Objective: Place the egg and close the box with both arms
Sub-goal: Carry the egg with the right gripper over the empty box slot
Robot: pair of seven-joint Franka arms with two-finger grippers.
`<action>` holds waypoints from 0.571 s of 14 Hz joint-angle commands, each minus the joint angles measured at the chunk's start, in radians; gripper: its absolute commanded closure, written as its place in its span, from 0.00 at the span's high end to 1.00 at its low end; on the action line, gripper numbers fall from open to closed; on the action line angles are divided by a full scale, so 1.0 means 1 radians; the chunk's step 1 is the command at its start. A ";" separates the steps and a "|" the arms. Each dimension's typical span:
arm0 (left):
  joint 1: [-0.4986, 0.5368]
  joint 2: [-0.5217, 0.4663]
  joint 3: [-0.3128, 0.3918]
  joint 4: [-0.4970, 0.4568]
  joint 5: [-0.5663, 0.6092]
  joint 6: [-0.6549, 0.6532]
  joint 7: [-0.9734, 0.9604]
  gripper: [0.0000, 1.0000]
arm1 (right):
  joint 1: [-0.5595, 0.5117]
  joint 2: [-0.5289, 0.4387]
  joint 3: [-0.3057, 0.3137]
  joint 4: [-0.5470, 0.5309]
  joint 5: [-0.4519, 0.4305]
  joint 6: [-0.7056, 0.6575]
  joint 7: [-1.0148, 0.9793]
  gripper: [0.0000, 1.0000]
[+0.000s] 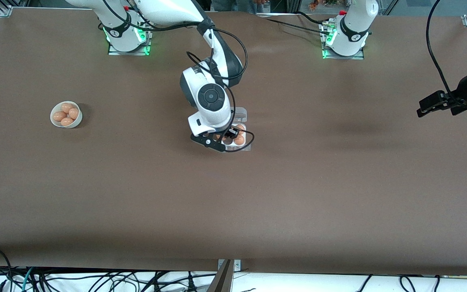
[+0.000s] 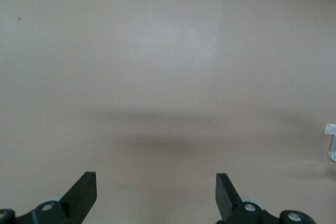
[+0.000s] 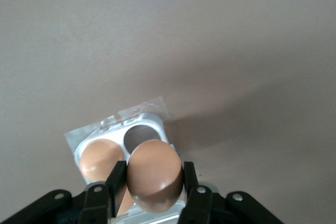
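The box (image 1: pixel 245 148) lies mid-table, its clear lid (image 1: pixel 240 114) open and farther from the front camera than the white tray. Two eggs (image 1: pixel 239 140) sit in the tray. My right gripper (image 1: pixel 222 140) is just over the tray and shut on an orange-brown egg (image 3: pixel 155 174). In the right wrist view this gripper (image 3: pixel 153 167) holds the egg above the tray (image 3: pixel 151 121), beside an empty cell (image 3: pixel 138 136) and a filled one (image 3: pixel 100 163). My left gripper (image 1: pixel 423 110) waits open and empty over bare table at the left arm's end (image 2: pixel 156 183).
A round white bowl (image 1: pixel 77 120) with several more eggs stands toward the right arm's end of the table. A scrap of clear plastic (image 2: pixel 331 142) shows at the edge of the left wrist view. Cables hang along the table's front edge.
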 commanded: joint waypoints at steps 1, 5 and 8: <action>0.006 0.015 -0.005 0.024 -0.012 -0.022 0.011 1.00 | -0.014 0.043 0.032 0.052 0.012 0.036 0.031 0.35; 0.005 0.018 -0.005 0.024 -0.014 -0.022 0.011 1.00 | -0.019 0.046 0.050 0.052 0.012 0.039 0.031 0.35; 0.004 0.020 -0.005 0.024 -0.014 -0.022 0.011 1.00 | -0.019 0.060 0.050 0.052 0.011 0.041 0.028 0.39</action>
